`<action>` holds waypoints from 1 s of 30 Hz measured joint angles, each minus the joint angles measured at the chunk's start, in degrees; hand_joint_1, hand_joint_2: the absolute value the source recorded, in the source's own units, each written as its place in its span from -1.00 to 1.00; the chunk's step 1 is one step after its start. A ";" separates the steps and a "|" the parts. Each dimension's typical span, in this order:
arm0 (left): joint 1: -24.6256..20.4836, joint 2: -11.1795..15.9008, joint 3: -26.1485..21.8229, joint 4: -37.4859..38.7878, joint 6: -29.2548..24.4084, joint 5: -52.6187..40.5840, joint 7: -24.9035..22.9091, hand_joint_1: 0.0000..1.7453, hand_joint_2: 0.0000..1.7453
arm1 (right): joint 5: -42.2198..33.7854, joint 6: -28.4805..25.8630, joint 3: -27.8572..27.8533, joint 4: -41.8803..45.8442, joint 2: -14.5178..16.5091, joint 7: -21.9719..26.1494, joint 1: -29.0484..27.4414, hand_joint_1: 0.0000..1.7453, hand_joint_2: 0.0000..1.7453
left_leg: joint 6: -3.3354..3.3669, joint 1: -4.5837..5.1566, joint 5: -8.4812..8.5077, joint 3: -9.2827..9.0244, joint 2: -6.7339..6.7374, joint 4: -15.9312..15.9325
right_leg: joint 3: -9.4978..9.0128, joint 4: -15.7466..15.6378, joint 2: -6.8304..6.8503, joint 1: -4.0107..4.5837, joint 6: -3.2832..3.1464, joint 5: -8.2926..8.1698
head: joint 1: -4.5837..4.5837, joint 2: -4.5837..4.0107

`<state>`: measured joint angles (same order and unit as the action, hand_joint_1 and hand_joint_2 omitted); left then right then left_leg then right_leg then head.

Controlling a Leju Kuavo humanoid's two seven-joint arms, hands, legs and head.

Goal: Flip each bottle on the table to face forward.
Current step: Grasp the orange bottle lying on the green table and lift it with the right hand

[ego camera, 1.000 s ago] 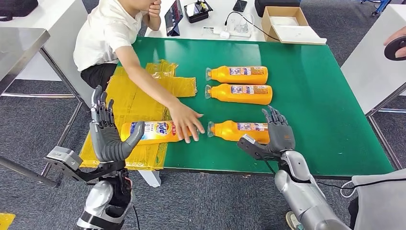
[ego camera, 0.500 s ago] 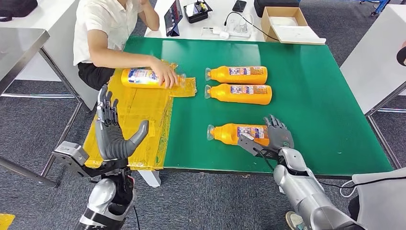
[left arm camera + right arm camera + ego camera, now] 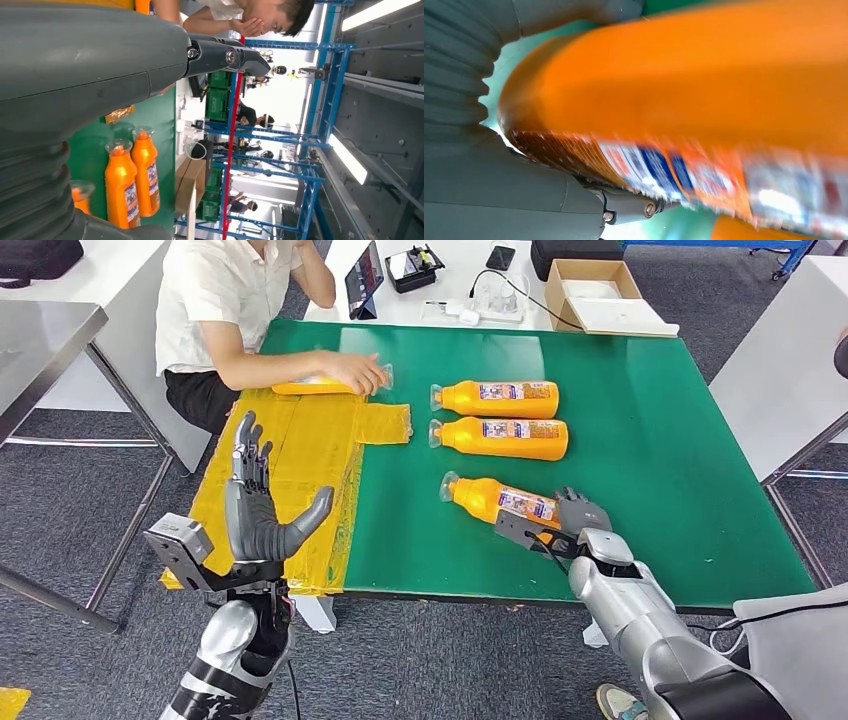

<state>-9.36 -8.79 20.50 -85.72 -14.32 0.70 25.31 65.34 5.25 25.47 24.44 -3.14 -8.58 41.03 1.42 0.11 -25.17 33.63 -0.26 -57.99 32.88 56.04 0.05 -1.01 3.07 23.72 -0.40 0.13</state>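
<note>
Three orange bottles lie on the green table [image 3: 650,440], caps to the left. Two rest side by side at the back [image 3: 500,397] [image 3: 505,436], and the left wrist view shows them too [image 3: 147,175] [image 3: 120,190]. My right hand [image 3: 578,523] grips the base of the nearest bottle [image 3: 495,498], which lies slanted with its cap end turned away from me. Up close, that bottle [image 3: 699,90] lies blurred between my thumb and fingers [image 3: 624,207]. My left hand [image 3: 258,512] is raised over the yellow sheet [image 3: 290,470], fingers spread and holding nothing.
A person seated at the table's far left corner presses a hand on a fourth orange bottle [image 3: 315,387] at the yellow sheet's far edge. A white table behind holds a cardboard box [image 3: 595,290], a tablet and cables. Another white table [image 3: 780,370] stands at the right.
My right hand has closed on the nearest bottle's base and the bottle has swung askew. The person carried the other bottle from the near left to the sheet's far edge.
</note>
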 joint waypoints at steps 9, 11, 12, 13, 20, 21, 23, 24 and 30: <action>-0.08 0.01 0.05 0.35 0.18 0.15 0.01 -1.00 1.00 | -8.35 -0.80 -1.96 -0.17 -0.21 11.43 -0.21 1.00 1.00 | -0.01 -0.02 -0.01 -0.10 0.19 0.00 | -0.02 0.00 -0.09 0.03 0.01 -0.04 | -0.01 0.00; -0.07 0.01 0.07 0.35 0.18 0.24 0.01 -1.00 1.00 | -8.46 -0.83 -2.29 -0.17 -0.20 11.60 -0.27 1.00 1.00 | -0.01 -0.05 -0.01 -0.10 0.17 0.00 | -0.02 0.01 -0.08 0.05 0.01 -0.04 | -0.01 0.00; -0.07 0.01 0.07 0.35 0.18 0.25 0.01 -1.00 1.00 | -8.50 -0.83 -2.40 -0.17 -0.20 11.64 -0.29 1.00 1.00 | -0.01 -0.06 -0.01 -0.10 0.16 0.00 | -0.02 0.01 -0.08 0.06 0.01 -0.03 | -0.01 0.00; -0.07 0.01 0.07 0.35 0.18 0.25 0.01 -1.00 1.00 | -8.52 -0.83 -2.48 -0.17 -0.19 11.67 -0.30 1.00 1.00 | -0.01 -0.07 -0.01 -0.09 0.16 0.00 | -0.02 0.02 -0.08 0.06 0.01 -0.03 | -0.01 0.00; -0.07 0.01 0.09 0.35 0.18 0.24 0.02 -1.00 1.00 | -8.58 -0.83 -2.87 -0.17 -0.18 11.68 -0.35 1.00 1.00 | -0.01 -0.06 -0.01 -0.09 0.18 0.00 | -0.03 0.01 -0.08 0.04 0.01 -0.03 | 0.00 0.00; -0.07 0.01 0.09 0.35 0.18 0.24 0.02 -1.00 1.00 | -8.58 -0.83 -2.90 -0.18 -0.18 11.68 -0.35 1.00 1.00 | -0.01 -0.05 -0.01 -0.09 0.18 0.00 | -0.03 0.01 -0.08 0.04 0.01 -0.04 | 0.01 0.00; -0.07 0.01 0.09 0.35 0.18 0.24 0.02 -1.00 1.00 | -8.58 -0.83 -2.92 -0.18 -0.18 11.68 -0.35 1.00 1.00 | -0.01 -0.05 -0.01 -0.09 0.18 0.00 | -0.03 0.01 -0.08 0.04 0.01 -0.04 | 0.01 0.00; -0.07 0.01 0.09 0.35 0.18 0.24 0.02 -1.00 1.00 | -8.58 -0.83 -2.93 -0.18 -0.18 11.69 -0.35 1.00 1.00 | -0.01 -0.05 -0.01 -0.09 0.18 0.00 | -0.03 0.01 -0.08 0.04 0.01 -0.04 | 0.00 0.00; -0.07 0.01 0.09 0.35 0.18 0.24 0.02 -1.00 1.00 | -8.61 -0.83 -2.93 -0.17 -0.18 11.70 -0.36 1.00 1.00 | -0.01 -0.05 -0.01 -0.09 0.18 0.00 | -0.03 0.01 -0.08 0.05 0.01 -0.03 | -0.02 0.00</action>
<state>-9.44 -8.78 20.59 -85.37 -14.14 0.94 25.33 56.73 4.42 22.53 24.26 -3.32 3.13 40.67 1.41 0.05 -25.17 33.54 -0.09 -57.99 32.85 56.05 -0.03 -0.96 3.08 23.68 -0.42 0.13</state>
